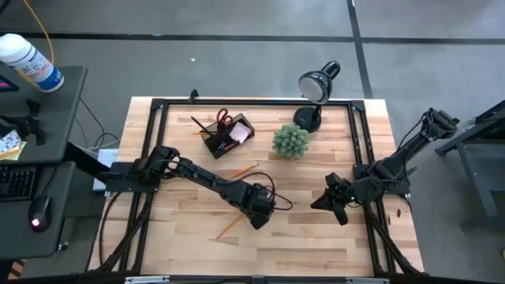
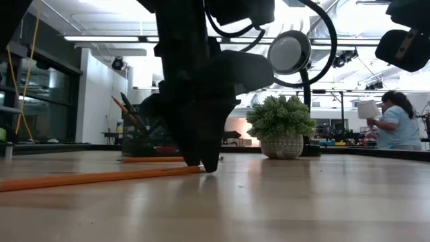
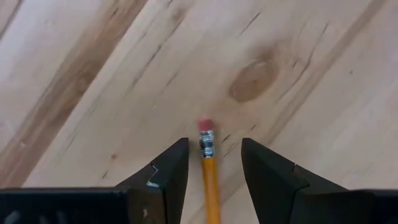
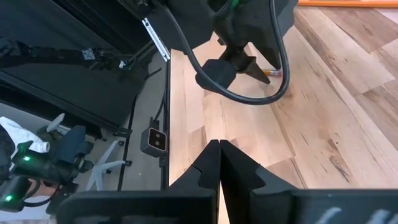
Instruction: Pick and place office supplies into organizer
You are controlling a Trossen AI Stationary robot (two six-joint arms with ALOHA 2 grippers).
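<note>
Pencil (image 3: 209, 180) lies between the spread jaws of the left gripper (image 3: 214, 163), eraser end forward, its tip cut off at the lower edge of the wrist frame. In the high view that gripper (image 1: 259, 211) sits low centre and hides only the eraser end of the pencil (image 1: 229, 225). A second pencil (image 1: 241, 170) lies near the organizer (image 1: 229, 136) in the upper centre, where scissors (image 1: 223, 118) and a pink pad (image 1: 241, 133) show; other contents are hard to make out. Right gripper (image 1: 337, 202), jaws pressed together and empty, hangs at centre right. In the low view the plant (image 2: 281, 133) and a person (image 2: 393, 121) stand behind
</note>
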